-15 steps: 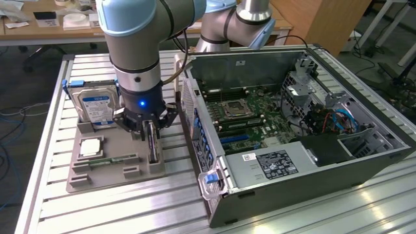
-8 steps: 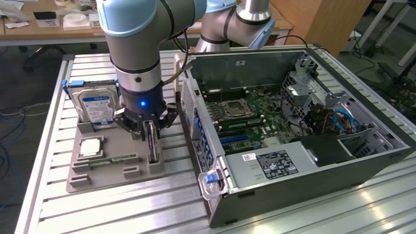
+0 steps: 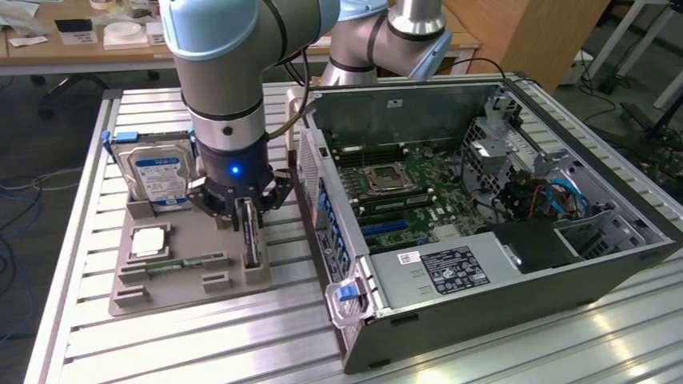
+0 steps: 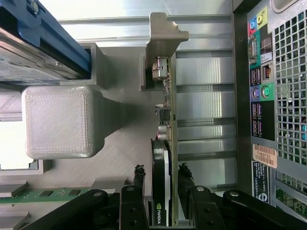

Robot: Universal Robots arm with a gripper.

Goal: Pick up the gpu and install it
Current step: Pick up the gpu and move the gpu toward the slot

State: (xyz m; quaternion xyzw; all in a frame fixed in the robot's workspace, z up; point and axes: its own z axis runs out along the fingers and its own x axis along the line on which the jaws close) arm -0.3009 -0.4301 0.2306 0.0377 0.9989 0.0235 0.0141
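While straddling the gpu (image 4: 159, 191), hold jaws part open, gripping nothing. Stands on edge in grey tray (image 3: 160, 290) on bench (image 3: 192, 346), beside computer case (image 3: 555, 276).

Thick silver-grey tubular arm (image 3: 219, 92), capped at the joints in pale blue (image 3: 213, 32). Just above the gripper (image 3: 248, 218), a black wrist collar (image 3: 229, 156) with a small lit blue lamp (image 3: 233, 169). Thin dark cable (image 3: 303, 88) alongside, down toward the gripper. Black jointed linkage fingers (image 4: 138, 184) with round pivot pins (image 4: 97, 194) and slim dark tips.
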